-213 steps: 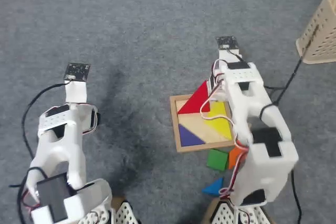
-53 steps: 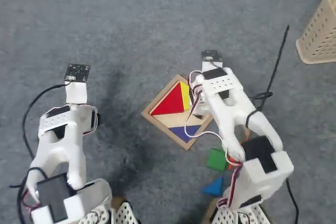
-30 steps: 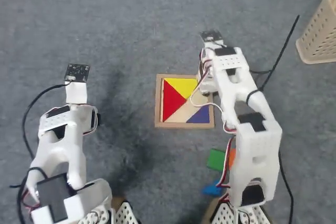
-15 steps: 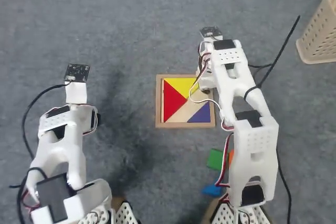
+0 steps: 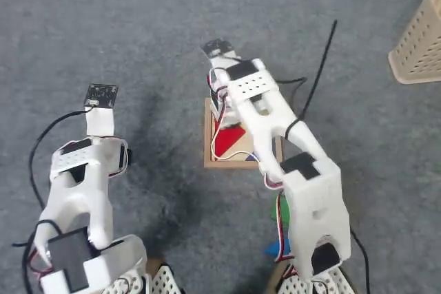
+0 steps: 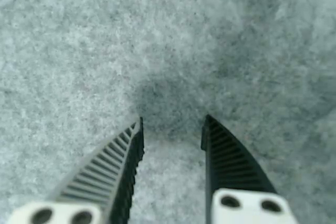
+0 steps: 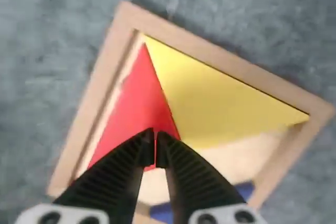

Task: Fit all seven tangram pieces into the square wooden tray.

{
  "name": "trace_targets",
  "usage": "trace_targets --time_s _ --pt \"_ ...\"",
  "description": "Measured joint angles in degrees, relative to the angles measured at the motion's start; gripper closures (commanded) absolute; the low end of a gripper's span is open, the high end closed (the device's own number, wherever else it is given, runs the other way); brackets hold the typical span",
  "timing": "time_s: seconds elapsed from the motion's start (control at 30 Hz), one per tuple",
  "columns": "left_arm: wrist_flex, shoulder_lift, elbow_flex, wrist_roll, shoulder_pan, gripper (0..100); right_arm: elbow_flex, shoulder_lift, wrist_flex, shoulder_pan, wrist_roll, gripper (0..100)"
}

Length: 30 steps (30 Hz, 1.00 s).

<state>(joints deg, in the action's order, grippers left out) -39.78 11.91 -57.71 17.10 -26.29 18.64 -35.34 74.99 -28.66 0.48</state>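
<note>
The square wooden tray [image 7: 215, 56] lies on the grey carpet, and its edge [image 5: 207, 164] shows beside my right arm [image 5: 258, 105], which stretches over it. Inside lie a red triangle [image 7: 134, 108], a yellow triangle [image 7: 210, 100] and a blue piece [image 7: 163, 211]. My right gripper [image 7: 156, 134] is shut with its tips over the red triangle's inner corner. Red [image 5: 231, 138] and a sliver of blue [image 5: 242, 158] peek out beside the arm. My left gripper [image 6: 172, 124] hangs open above bare carpet, far left of the tray.
A green piece [image 5: 276, 213] and a blue triangle [image 5: 271, 248] lie on the carpet near the right arm's base, partly hidden by it. A beige basket with small holes stands at the far right. The left arm [image 5: 83, 170] stands apart at the left.
The tray was turned and shifted left, and the red triangle now sits inside it. In the last half second my right arm swung left across the tray. The left arm stayed put.
</note>
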Motion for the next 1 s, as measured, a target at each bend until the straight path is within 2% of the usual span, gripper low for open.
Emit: trace_targets --time_s 0.43,0.6,0.7,0.83,1.0 --pt "0.0 0.0 0.0 0.0 0.0 82 1.93 -2.9 -2.81 -2.55 0.0 98.9" --pt "0.0 0.0 0.0 0.0 0.0 82 5.01 0.35 4.22 -2.46 0.0 98.8" --pt "0.0 0.0 0.0 0.0 0.0 82 5.27 8.79 10.2 0.79 0.18 98.8" --pt "0.0 0.0 0.0 0.0 0.0 82 4.92 19.78 17.32 6.95 4.04 98.8" --pt "0.0 0.0 0.0 0.0 0.0 82 -5.98 29.01 18.73 14.33 8.18 98.8"
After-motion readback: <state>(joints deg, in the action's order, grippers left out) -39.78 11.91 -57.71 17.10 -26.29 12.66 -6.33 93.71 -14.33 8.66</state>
